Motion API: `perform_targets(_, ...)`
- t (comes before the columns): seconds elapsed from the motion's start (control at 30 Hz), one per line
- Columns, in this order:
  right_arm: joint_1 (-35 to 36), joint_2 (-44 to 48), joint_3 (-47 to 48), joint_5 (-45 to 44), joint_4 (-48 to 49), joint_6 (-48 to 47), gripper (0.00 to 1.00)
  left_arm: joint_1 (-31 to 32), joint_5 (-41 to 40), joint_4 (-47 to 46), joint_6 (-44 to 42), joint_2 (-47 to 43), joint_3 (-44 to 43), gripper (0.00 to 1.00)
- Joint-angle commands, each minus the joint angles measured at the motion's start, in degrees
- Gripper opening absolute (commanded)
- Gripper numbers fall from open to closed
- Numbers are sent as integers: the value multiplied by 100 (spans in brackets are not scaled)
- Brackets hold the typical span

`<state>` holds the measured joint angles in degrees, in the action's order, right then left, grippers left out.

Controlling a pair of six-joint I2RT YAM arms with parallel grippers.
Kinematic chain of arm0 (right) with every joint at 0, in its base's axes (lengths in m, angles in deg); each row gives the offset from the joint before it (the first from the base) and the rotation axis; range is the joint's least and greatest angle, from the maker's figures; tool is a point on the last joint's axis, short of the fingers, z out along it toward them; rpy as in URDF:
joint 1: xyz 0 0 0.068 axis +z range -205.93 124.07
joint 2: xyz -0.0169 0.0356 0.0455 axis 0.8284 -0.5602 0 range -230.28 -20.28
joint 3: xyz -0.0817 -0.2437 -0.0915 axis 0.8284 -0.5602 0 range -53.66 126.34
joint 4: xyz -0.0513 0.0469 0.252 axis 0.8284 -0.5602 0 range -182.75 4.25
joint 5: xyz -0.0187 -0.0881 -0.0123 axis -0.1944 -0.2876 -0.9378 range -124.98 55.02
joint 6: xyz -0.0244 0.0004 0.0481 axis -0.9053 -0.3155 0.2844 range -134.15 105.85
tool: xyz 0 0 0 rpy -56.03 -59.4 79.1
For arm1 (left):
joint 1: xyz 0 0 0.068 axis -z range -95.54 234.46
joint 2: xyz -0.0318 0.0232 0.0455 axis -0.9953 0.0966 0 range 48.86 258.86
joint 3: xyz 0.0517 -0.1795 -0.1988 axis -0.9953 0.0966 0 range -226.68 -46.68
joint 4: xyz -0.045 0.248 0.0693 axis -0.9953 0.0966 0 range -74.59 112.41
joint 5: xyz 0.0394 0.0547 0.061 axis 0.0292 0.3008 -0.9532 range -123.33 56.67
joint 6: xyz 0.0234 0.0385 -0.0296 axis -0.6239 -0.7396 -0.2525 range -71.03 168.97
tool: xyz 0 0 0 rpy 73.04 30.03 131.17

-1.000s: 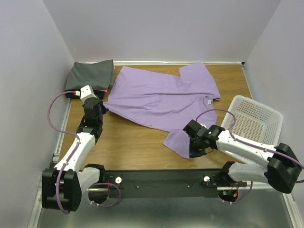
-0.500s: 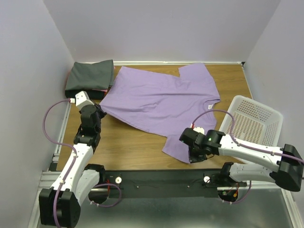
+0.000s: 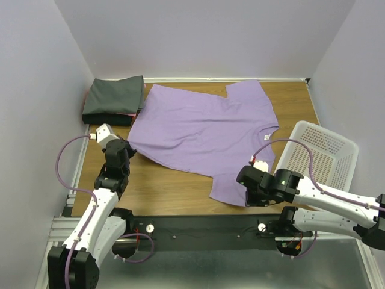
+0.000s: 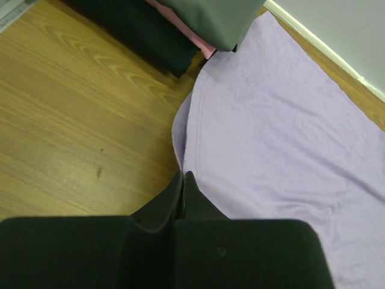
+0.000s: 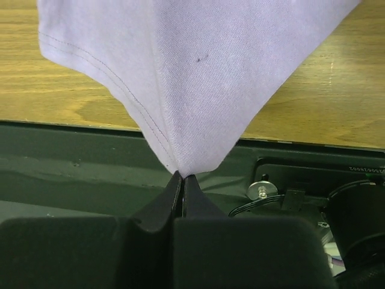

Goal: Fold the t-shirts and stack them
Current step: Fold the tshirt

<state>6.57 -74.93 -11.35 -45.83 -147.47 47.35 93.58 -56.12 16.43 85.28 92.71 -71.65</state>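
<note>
A lavender t-shirt (image 3: 201, 132) lies spread across the wooden table. My left gripper (image 3: 127, 147) is shut on its left hem corner (image 4: 183, 162), well above the table. My right gripper (image 3: 248, 200) is shut on its near sleeve corner (image 5: 180, 162) at the table's front edge, and the cloth is pulled taut into a point. A folded dark grey t-shirt (image 3: 115, 95) lies on a small stack at the back left, with a strip of pinkish cloth (image 4: 174, 24) and a black layer under it.
A white plastic mesh basket (image 3: 322, 153) stands at the right edge of the table. The black mounting rail (image 3: 198, 226) runs along the front edge under my right gripper. Walls close in the left, back and right.
Both grippers have pulled towards the front with the lavender shirt. Its left hem and near sleeve have shifted nearer the front edge, and the cloth lies flatter.
</note>
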Motion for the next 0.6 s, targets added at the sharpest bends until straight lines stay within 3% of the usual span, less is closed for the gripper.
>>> perform_targets(0.0, 52, 139, 225, -540, 44, 144, 2, 37, -200, 13, 166, -176, 168, 0)
perform_targets(0.2, 52, 17, 304, -1383, 1002, 178, 1, 19, 134, -250, -63, 579, -7, 0)
perform_targets(0.57, 17, -810, 1262, -4098, 1434, -41, 1, -244, 819, -937, -581, 2258, -641, 0)
